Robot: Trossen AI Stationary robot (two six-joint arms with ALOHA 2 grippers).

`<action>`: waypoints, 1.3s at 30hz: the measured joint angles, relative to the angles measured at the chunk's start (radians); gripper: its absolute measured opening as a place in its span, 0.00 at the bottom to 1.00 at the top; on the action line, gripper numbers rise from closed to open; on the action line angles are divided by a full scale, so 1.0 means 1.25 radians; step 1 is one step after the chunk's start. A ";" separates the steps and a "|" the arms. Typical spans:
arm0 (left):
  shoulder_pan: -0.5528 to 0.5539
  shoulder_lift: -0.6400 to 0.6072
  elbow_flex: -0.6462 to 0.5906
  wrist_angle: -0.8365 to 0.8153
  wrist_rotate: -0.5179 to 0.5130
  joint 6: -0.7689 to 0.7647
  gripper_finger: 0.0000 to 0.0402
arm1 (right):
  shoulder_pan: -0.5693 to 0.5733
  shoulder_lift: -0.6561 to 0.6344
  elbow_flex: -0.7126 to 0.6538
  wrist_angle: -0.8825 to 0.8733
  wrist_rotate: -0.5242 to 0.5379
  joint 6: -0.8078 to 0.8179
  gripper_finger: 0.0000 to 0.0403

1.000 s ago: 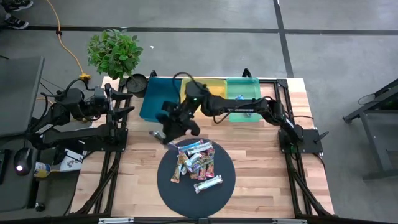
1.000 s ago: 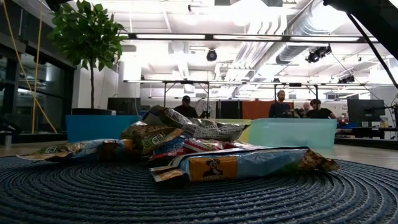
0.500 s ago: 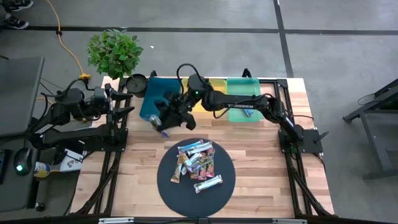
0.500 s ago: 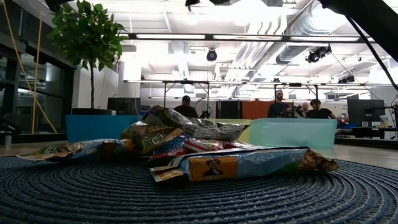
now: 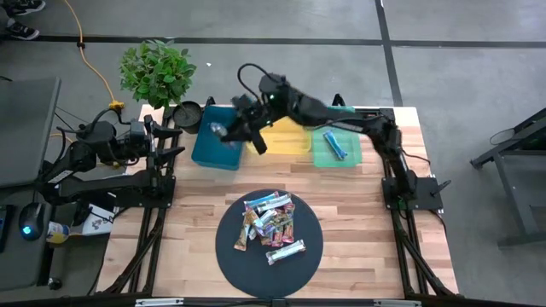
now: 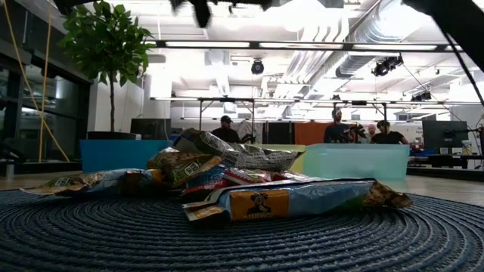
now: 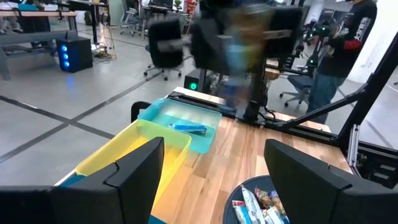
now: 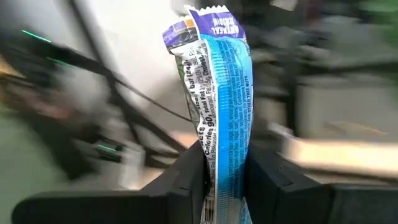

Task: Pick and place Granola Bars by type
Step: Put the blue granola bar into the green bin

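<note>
Your right arm carried a blue bar above the dark blue bin.

You had the right gripper (image 5: 223,130) reached across the back of the table and clamped on a blue-wrapped granola bar (image 8: 219,106), which stood up lengthwise out of the fingers (image 8: 186,180) in the right wrist view. From above, the gripper hung over the dark blue bin (image 5: 215,147), leftmost of three; the yellow bin (image 5: 288,139) and the teal bin (image 5: 337,145), where another blue bar (image 5: 333,145) already lay, sat farther right. Your left gripper (image 7: 214,180) waited partly open and empty off the table's left edge. The remaining granola bars (image 5: 270,223) sat heaped on the round dark mat (image 5: 229,256) at the front.
</note>
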 joint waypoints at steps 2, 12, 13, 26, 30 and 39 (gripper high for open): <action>0.000 0.000 0.000 -0.001 0.000 0.000 0.68 | -0.009 -0.038 0.000 -0.139 0.152 -0.096 0.19; 0.000 0.000 0.000 -0.018 -0.008 -0.006 0.68 | -0.039 -0.159 0.001 -0.604 0.790 -0.158 0.19; 0.000 0.000 0.000 -0.018 -0.008 -0.012 0.68 | -0.048 -0.162 0.001 -0.650 0.813 -0.129 0.19; 0.000 0.000 0.000 -0.050 -0.007 -0.018 0.68 | -0.198 -0.158 -0.021 -0.984 0.875 0.153 0.19; 0.000 0.001 0.000 -0.058 -0.008 -0.018 0.68 | -0.229 -0.163 -0.117 -0.984 0.862 0.186 0.19; 0.000 0.000 0.000 -0.058 -0.007 -0.020 0.68 | -0.278 -0.183 -0.401 -0.814 0.784 0.203 0.19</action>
